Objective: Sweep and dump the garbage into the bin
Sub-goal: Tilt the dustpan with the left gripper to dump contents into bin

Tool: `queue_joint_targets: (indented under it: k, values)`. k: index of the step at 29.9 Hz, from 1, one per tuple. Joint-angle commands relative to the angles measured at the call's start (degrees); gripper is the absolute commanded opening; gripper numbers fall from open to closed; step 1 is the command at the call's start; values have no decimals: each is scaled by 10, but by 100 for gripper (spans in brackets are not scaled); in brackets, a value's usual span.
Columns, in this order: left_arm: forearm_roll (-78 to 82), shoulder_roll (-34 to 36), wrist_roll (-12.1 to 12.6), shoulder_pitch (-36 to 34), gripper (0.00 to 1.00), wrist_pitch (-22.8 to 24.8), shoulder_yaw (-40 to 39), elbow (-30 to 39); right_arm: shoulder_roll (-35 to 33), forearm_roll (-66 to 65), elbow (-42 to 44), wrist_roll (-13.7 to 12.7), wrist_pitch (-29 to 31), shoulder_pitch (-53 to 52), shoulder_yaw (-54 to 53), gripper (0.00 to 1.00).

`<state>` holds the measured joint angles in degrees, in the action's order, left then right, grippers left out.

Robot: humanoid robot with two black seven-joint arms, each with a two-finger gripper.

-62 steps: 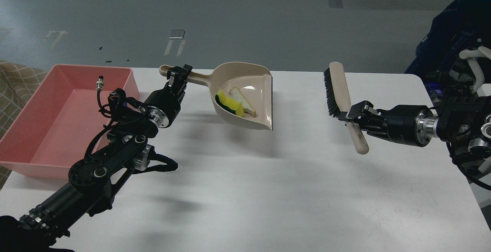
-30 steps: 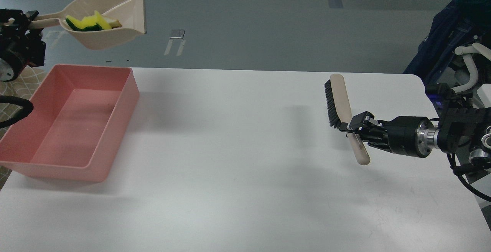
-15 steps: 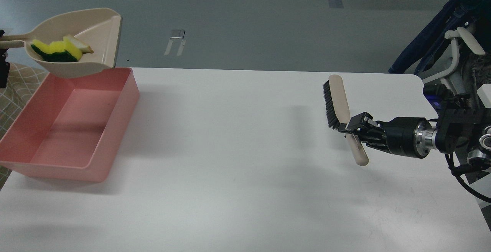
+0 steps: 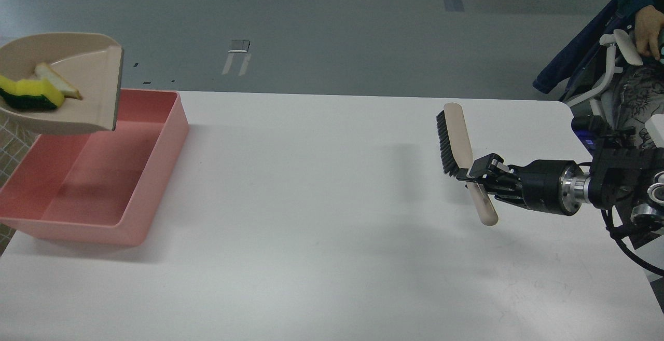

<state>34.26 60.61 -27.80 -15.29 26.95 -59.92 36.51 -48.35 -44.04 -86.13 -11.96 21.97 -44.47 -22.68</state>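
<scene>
The beige dustpan [image 4: 78,97] hangs in the air at the far left, over the far end of the salmon-pink bin [image 4: 98,175]. In the pan lie the garbage scraps: a yellow foam chunk with a dark green side [image 4: 23,94] and a pale beige strip [image 4: 57,84]. The pan's handle and my left gripper are past the left edge, out of view. My right gripper [image 4: 477,172] is shut on the handle of the beige brush [image 4: 459,138], whose black bristles face left, held just above the table at the right.
The white table [image 4: 311,216] spans the view. A person's hand and clothing [image 4: 643,19] and a white chair frame show at the far right, beyond the table's corner. Grey floor lies behind the table.
The dustpan with the scraps was lifted higher above the table, swung left and brought high over the bin, its handle and my left gripper leaving the view. The right arm with the brush stayed nearly still.
</scene>
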Motion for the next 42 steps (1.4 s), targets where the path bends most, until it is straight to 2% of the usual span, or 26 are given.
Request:
queue_joint_targets:
  k: [1,7,13,20,37,42]
  values:
    - [29,9,-2,9,0,-12,9,0,0,0,0,0,0,0,0,0]
    - [117,13,-2,6,0,-52,23,0,0,0,0,0,0,0,0,0]
    - [143,57,-2,7,0,-88,23,0,0,0,1,0,0,0,0,0]
    - [186,71,-2,0,0,-118,23,2,1,0,1,0,0,1,-1,0]
    - [206,147,-2,2,0,-123,23,41,12,-1,3,0,0,0,0,0]
    - [204,147,-2,-4,0,-124,23,40,12,-1,2,0,0,0,0,0]
